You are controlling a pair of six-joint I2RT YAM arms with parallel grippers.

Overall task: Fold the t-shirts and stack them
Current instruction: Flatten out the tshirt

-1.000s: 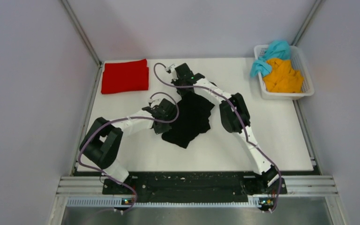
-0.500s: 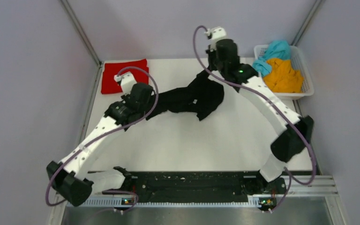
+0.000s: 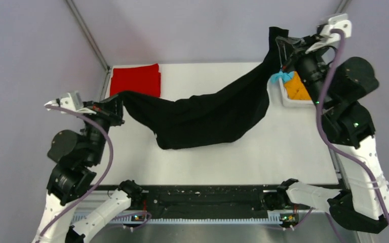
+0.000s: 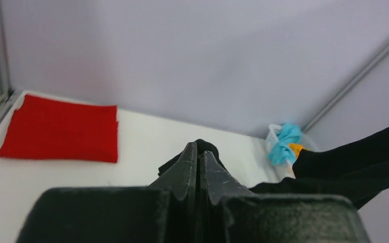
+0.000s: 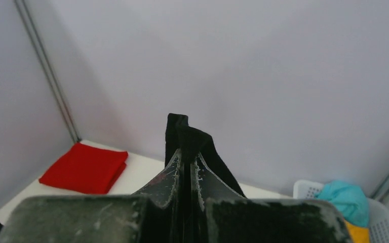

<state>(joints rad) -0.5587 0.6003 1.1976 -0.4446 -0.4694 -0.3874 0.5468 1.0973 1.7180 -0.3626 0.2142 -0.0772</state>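
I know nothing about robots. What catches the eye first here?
A soft black cloth t-shirt stretched across the white table, pinched at one end by the left gripper and at the other by the raised right gripper. After that, the folded red cloth t-shirt in the far left corner, and the white plastic mesh basket at the far right holding a teal t-shirt and an orange t-shirt.

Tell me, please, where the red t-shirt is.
Top view: the red t-shirt lies folded at the far left corner of the table, just beyond the left gripper holding the black t-shirt.
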